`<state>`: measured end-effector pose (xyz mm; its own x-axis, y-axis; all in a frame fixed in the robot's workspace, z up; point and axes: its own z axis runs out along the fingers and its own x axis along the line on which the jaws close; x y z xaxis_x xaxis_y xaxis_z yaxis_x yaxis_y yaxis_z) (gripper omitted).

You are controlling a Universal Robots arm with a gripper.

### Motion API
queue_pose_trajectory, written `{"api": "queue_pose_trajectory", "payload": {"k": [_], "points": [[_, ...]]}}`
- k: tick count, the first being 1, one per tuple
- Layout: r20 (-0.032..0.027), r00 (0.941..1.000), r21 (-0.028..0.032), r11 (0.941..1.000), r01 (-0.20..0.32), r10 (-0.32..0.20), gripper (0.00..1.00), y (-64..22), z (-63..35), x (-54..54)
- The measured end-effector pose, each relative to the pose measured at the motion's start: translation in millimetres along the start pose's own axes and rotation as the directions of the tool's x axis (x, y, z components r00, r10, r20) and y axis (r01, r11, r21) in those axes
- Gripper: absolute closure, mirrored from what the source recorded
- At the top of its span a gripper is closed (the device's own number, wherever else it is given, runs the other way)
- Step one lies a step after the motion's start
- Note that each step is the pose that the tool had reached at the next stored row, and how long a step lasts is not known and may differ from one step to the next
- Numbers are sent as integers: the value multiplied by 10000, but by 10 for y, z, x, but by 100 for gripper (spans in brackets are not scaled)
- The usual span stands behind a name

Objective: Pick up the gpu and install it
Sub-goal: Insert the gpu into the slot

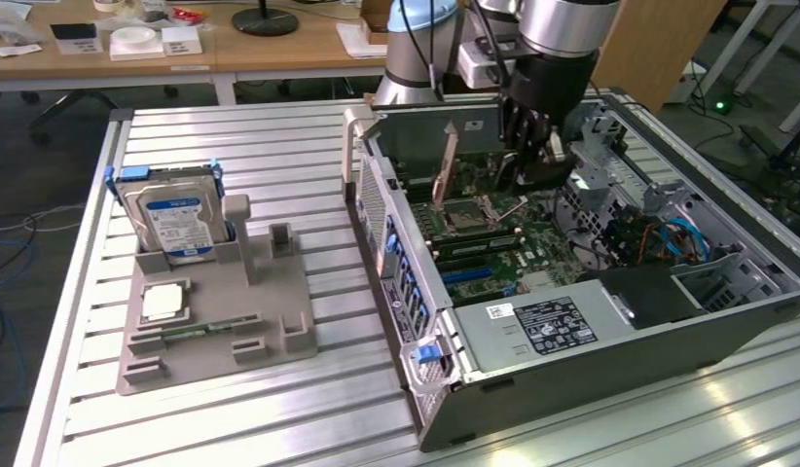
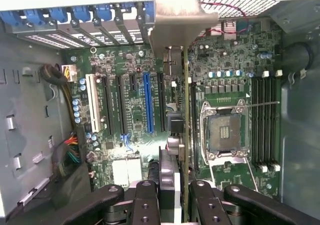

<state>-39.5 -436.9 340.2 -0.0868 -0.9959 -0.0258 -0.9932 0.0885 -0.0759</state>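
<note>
My jaws are closed on the gpu (image 2: 169,172), one finger (image 2: 145,200) on each flat face, and I carry it on edge inside the open computer case (image 1: 414,243). The pick-up part of the job is done. The grey holder (image 1: 218,321), well apart at the exterior view's left, holds the hard drive (image 1: 177,219).

Seating is what remains, as far as I can judge. In the exterior view my gripper (image 1: 530,175) hangs over the motherboard (image 1: 504,243) at the far end of the case, and the gpu (image 1: 447,165) reaches from me toward the case's left wall. Its pale bracket end sits tilted and looks raised off the board. From my wrist, the card's edge runs between the blue slot (image 2: 147,102) and the CPU socket (image 2: 225,130), along a black slot just beside it. I cannot tell whether the edge touches that slot.

Room is tight. The bracket is close to the row of blue clips (image 2: 90,12) on the case wall, and the socket's lever lies close on one side. Drive bays and cables (image 1: 660,238) crowd the exterior view's right.
</note>
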Motion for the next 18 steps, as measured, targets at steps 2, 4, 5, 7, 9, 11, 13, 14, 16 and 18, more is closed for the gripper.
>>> {"api": "queue_pose_trajectory", "payload": {"k": [2, 4, 5, 7, 9, 11, 13, 14, 16, 18], "points": [[-1, 10000, 0, 10000, -2, 2, 72, 1, 22, 16], [0, 10000, 1, 10000, -2, 2, 72, 3, 50, 32], [0, 10000, 0, 10000, -3, 3, 72, 5, 63, 35], [-7, 10000, 1, 10000, -1, 1, 72, 14, 88, 36], [-11, 10000, 2, 10000, -1, 1, 72, 33, 114, 38], [-11, 10000, 2, 10000, -1, 1, 72, 68, 137, 42], [-10, 10000, 1, 10000, 0, 0, 72, 87, 163, 46], [-10, 10000, 2, 10000, 0, 0, 72, 92, 178, 49], [-10, 10000, 1, 10000, 2, -2, 72, 95, 209, 64], [-10, 10000, 1, 10000, 0, 0, 72, 99, 239, 83]]}}
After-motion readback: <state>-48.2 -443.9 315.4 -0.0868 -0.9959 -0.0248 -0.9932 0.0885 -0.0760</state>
